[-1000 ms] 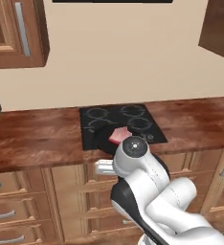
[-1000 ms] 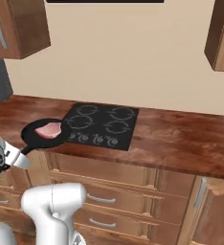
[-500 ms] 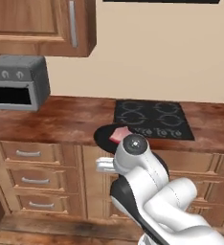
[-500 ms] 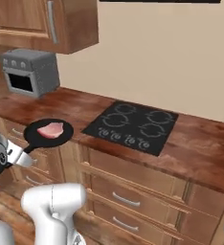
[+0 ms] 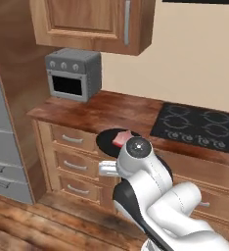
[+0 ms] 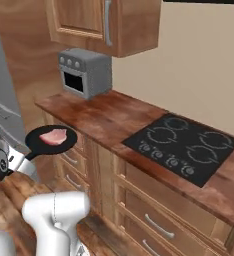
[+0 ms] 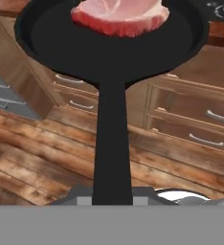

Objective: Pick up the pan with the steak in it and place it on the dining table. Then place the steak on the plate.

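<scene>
The wood counter (image 6: 104, 117) crosses the middle of the right base view. At its left, the pan (image 6: 50, 141) hangs in the air, the gripper (image 6: 20, 161) closed on its handle. The steak (image 6: 54, 136) lies inside it.

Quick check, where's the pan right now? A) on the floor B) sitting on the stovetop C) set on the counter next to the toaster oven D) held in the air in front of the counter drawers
D: the pan, steak inside, hangs off the counter edge over the drawers, handle running back to the gripper.
</scene>
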Controlling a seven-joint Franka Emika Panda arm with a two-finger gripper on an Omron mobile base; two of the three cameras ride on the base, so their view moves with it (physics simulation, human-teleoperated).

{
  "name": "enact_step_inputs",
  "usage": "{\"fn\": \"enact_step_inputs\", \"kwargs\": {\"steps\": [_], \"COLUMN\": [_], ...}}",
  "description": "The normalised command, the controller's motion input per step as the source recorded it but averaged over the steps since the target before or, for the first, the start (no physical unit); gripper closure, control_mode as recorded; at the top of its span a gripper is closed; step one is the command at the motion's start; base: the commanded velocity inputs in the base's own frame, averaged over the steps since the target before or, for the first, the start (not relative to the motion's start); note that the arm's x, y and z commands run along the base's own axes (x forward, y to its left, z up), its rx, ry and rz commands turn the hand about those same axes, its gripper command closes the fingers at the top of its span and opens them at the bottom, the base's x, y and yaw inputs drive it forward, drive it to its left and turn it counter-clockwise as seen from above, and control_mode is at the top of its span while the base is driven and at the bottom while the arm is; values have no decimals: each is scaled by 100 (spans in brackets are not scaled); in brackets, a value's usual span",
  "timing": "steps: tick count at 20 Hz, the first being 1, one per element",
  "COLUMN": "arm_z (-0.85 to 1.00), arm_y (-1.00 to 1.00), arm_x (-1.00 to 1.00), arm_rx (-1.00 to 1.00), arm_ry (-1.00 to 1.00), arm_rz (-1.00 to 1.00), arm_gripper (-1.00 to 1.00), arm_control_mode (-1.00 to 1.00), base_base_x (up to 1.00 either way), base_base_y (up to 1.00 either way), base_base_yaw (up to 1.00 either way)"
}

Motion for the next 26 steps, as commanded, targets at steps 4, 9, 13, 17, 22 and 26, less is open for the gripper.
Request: {"fn": "enact_step_inputs", "kwargs": {"steps": [4, 9, 13, 17, 22, 26], "arm_z": [0, 0, 0, 0, 0, 0], "arm_y": [0, 0, 0, 0, 0, 0], "arm_x": [0, 0, 0, 0, 0, 0], "arm_rx": [0, 0, 0, 0, 0, 0], "arm_ry": [0, 0, 0, 0, 0, 0], "arm_rz": [0, 0, 0, 0, 0, 0], "arm_gripper": [100, 100, 100, 100, 100, 100], "arm_control_mode": [100, 100, 100, 100, 100, 100], "base_base_x": [-3, -2, 0, 0, 0, -12], "base_base_y": [0, 0, 0, 0, 0, -2], "base_base_yaw": [50, 50, 50, 50, 50, 36]}}
